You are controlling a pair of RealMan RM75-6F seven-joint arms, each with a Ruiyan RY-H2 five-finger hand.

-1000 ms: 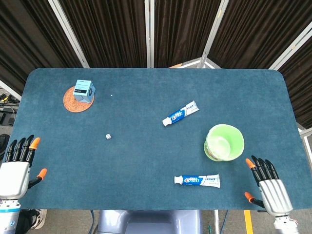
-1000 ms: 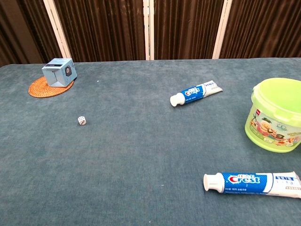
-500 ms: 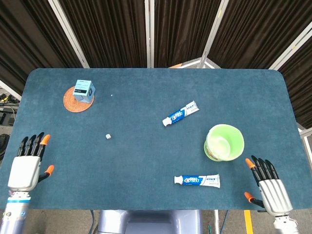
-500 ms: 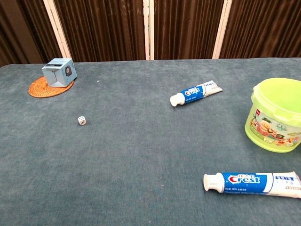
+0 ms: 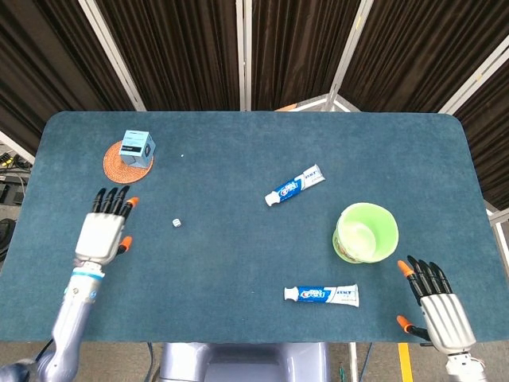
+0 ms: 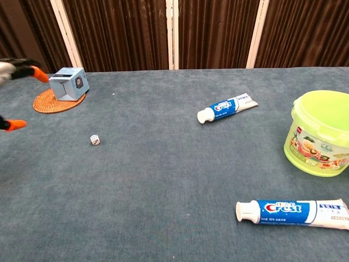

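Left hand [image 5: 104,230] over dark teal felt-covered desk [image 5: 238,263], fingers straight and apart, nothing grasped; orange fingertips [image 5: 131,202] pointed toward far edge. In chest view only fingertips visible at left edge. Nearest things: small white die [image 5: 176,223] just to hand's right, apart from it; round orange woven coaster [image 5: 117,169] farther ahead, w/ light blue cardboard box [image 5: 137,148] sat on it, box tilted a bit.

Right hand [image 5: 436,306] at near right edge of desk, released, fingers spread, holding nothing. Not seen in chest view. Close by: lime-green plastic bucket [image 5: 366,232] w/ printed label, upright, just ahead and to hand's left; blue-and-white Crest toothpaste tube [image 5: 322,294] lying flat near front edge, cap end pointed left, well apart from hand.

Second blue-and-white toothpaste tube [image 5: 294,186] lay at a slant mid-desk, cap end nearer, away from both hands. Dark pleated curtain [image 5: 175,56] w/ white frame bars behind desk.
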